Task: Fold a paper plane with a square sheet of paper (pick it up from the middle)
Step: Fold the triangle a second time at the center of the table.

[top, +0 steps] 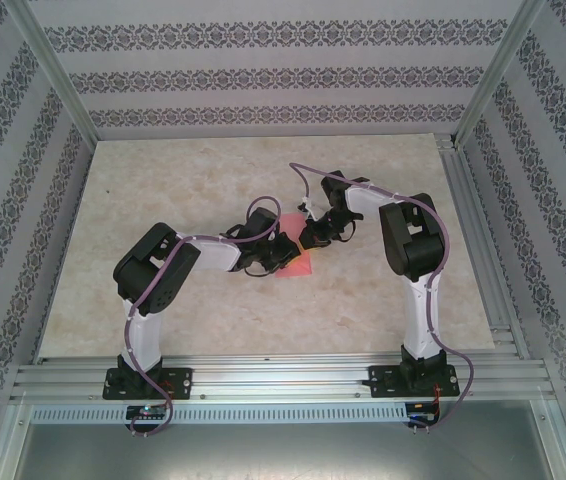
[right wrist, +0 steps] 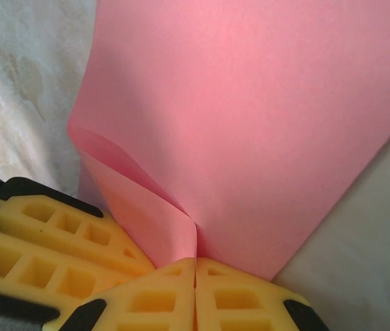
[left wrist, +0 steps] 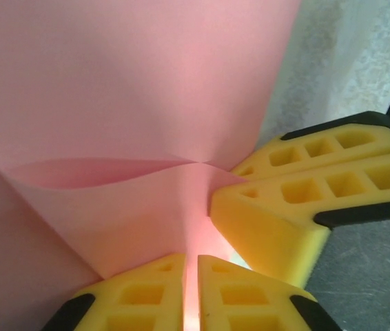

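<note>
The square sheet of paper is pink-red and sits at the middle of the table, held between both arms. In the left wrist view the paper rises in front of the camera, with a curved fold running across it. My left gripper is slightly open at its lower part, and a thin strip of pink shows between the yellow pads. The right gripper's fingers press in from the right. In the right wrist view my right gripper is shut on a pinched crease of the paper. The left gripper's fingers lie at the lower left. From above, the left gripper and the right gripper meet tip to tip.
The beige marbled tabletop stretches around the arms. Patterned walls stand at the back and sides, and a metal rail runs along the near edge.
</note>
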Robot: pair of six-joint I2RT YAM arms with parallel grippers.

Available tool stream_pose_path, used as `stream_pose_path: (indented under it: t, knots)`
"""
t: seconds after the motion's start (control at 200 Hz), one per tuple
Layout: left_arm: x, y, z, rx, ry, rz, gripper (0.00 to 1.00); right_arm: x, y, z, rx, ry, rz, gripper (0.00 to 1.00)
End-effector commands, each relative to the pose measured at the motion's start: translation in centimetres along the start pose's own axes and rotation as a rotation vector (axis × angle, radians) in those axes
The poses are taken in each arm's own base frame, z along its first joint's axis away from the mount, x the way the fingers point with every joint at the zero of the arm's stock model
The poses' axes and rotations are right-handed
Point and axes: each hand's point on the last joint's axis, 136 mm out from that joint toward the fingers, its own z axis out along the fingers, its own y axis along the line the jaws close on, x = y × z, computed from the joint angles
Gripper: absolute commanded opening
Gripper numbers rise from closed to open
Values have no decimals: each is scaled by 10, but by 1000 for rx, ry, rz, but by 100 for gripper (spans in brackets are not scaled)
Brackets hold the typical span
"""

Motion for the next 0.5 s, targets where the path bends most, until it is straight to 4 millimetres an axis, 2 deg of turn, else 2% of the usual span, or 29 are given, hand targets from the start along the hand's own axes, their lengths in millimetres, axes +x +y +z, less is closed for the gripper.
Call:
stream_pose_path:
  t: [0.0,0.1,0.275,0.495]
  knots:
    - [10,-44,-4,101,25,93,16,-6,-3,4,4,-3,-18,8]
    - [15,-51,-5,109,32,105,16,-6,-4,4,5,-1,-16,8]
    - [21,-40,-4,70,30,81,15,-9,-4,3,8,-6,-19,8]
    - [31,-42,2,76,52,89,14,-8,-5,5,3,3,-15,8]
